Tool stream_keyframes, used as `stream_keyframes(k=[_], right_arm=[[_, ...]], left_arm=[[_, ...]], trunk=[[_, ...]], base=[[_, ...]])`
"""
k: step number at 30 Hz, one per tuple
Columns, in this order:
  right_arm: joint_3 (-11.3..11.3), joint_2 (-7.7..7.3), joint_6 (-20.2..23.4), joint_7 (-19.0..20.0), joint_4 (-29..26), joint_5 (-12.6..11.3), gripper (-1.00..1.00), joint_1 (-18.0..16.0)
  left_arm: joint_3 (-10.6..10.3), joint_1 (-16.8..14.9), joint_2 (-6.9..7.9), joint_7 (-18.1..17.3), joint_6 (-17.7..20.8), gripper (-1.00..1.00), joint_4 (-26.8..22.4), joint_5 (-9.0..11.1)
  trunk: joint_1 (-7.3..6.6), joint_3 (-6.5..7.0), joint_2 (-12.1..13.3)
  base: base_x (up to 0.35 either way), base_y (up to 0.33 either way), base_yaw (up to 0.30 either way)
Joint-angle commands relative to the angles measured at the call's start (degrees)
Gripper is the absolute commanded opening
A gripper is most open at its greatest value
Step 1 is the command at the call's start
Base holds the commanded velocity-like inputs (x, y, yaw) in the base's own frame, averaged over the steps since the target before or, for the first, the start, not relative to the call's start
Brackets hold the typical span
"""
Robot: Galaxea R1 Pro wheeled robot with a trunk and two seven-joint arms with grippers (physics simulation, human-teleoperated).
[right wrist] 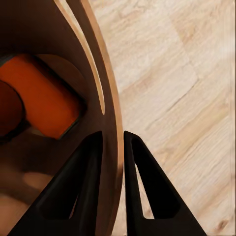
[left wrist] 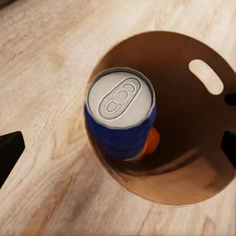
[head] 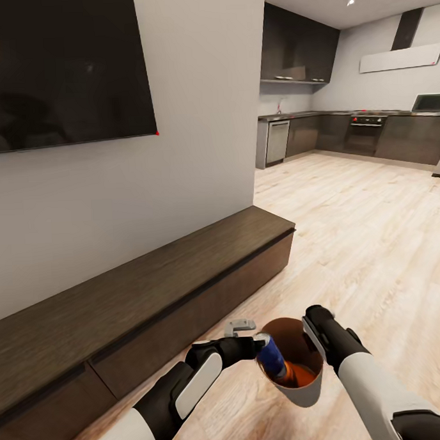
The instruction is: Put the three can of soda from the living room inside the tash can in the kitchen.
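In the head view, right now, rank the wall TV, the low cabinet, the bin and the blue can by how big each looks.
1. Low cabinet, with the wall TV: both are cut off by the frame, so their order is unsure.
3. Bin, held at its rim by the right hand.
4. Blue can, partly inside the bin.

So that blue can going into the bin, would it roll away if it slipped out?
Probably: the blue can is a smooth round cylinder, apt to roll on the wood floor. It looks rigid, likely light. Already released, it is in the bin atop orange cans.

Blue soda can [left wrist: 120,115] tilts inside bin [left wrist: 196,162], atop orange cans [right wrist: 46,96].
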Motion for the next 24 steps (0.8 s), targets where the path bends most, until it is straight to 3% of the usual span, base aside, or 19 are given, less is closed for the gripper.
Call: stream_keyframes(k=[1, 6, 12, 24], right_arm=[[0.01, -0.16, 0.08, 0.45, -0.02, 0.76, -1.0, -0.05], [0.01, -2.32, 0.14, 6.93, -0.04, 0.8, -1.0, -0.64], [-0.02, -4.63, 0.17, 10.37, 0.01, 0.76, -1.0, -1.14], [-0.15, -6.02, 0.11, 16.44, 0.0, 0.65, -1.0, -1.84]], left_arm=[[0.0, 0.0, 0.0, 0.0, 0.0, 1.0, 0.03, 0.0], [0.24, 0.0, 0.0, 0.05, 0.16, 1.0, 0.32, 0.0], [0.41, 0.0, -0.01, 0.14, 0.3, 1.0, 0.64, 0.0], [0.54, 0.0, 0.86, 0.07, -0.18, 1.0, 0.5, 0.05]], trunk=[[0.0, 0.0, 0.0], [0.0, 0.0, 0.0], [0.0, 0.0, 0.0], [0.0, 0.0, 0.0]], base=[[0.0, 0.0, 0.0], [0.0, 0.0, 0.0], [0.0, 0.0, 0.0], [0.0, 0.0, 0.0]])
